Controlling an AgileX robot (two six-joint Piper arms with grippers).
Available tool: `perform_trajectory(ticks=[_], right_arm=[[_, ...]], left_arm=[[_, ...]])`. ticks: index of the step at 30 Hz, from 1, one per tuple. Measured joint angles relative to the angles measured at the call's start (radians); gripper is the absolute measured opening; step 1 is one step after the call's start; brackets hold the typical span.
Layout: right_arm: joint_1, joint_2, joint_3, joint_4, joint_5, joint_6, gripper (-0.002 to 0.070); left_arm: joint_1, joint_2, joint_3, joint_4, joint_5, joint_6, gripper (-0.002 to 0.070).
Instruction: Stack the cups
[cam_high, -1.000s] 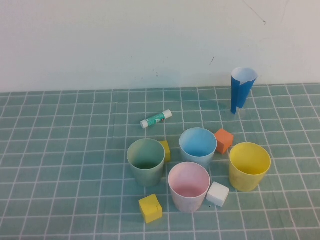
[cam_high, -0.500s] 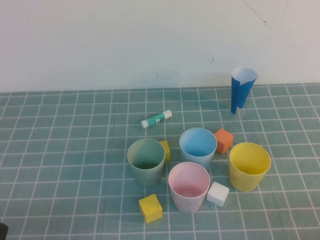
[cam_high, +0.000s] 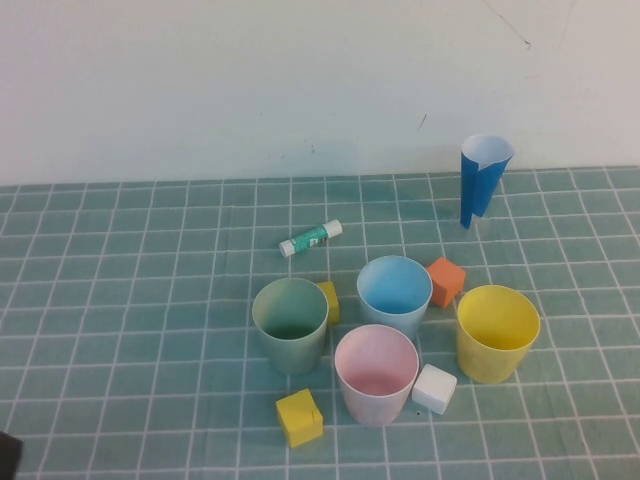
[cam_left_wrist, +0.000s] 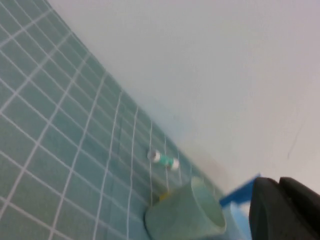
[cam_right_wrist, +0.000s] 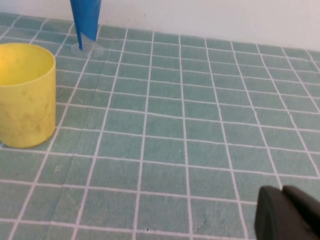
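Note:
Four cups stand upright and apart in a cluster on the tiled cloth: the pale green cup (cam_high: 290, 322), the light blue cup (cam_high: 394, 290), the pink cup (cam_high: 376, 370) and the yellow cup (cam_high: 497, 332). None sits inside another. My left gripper (cam_left_wrist: 278, 187) is shut and empty, well short of the green cup (cam_left_wrist: 185, 215) and off to the left. A dark bit of that arm (cam_high: 7, 455) shows at the high view's bottom left corner. My right gripper (cam_right_wrist: 281, 194) is shut and empty, high over the cloth to the right of the yellow cup (cam_right_wrist: 25, 95).
A tall blue cone (cam_high: 482, 178) stands by the back wall. A glue stick (cam_high: 311, 238) lies behind the cups. Small cubes sit among them: orange (cam_high: 446, 281), white (cam_high: 434, 388), yellow (cam_high: 300, 417) and another yellow (cam_high: 328, 300).
A dark part of my left arm has come into the bottom left corner of the high view. The cups have not moved.

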Motion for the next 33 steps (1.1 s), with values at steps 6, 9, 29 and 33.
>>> perform_trajectory(ticks=[6,9,29,33], right_arm=[[0.0,0.0,0.0,0.0,0.0,0.0,-0.0003],[0.0,0.0,0.0,0.0,0.0,0.0,-0.0003],[0.0,0.0,-0.001,0.0,0.0,0.0,-0.0003],[0.0,0.0,-0.001,0.0,0.0,0.0,-0.0003]], left_arm=[[0.0,0.129,-0.221,0.182,0.362,0.255,-0.0003],[-0.019,0.267,-0.388,0.373,0.491,0.275,-0.0003],[-0.39,1.211,-1.168,0.961,0.9,0.194,-0.0003],[-0.414,1.4,-1.288,0.96,0.932,0.183,-0.0003]])
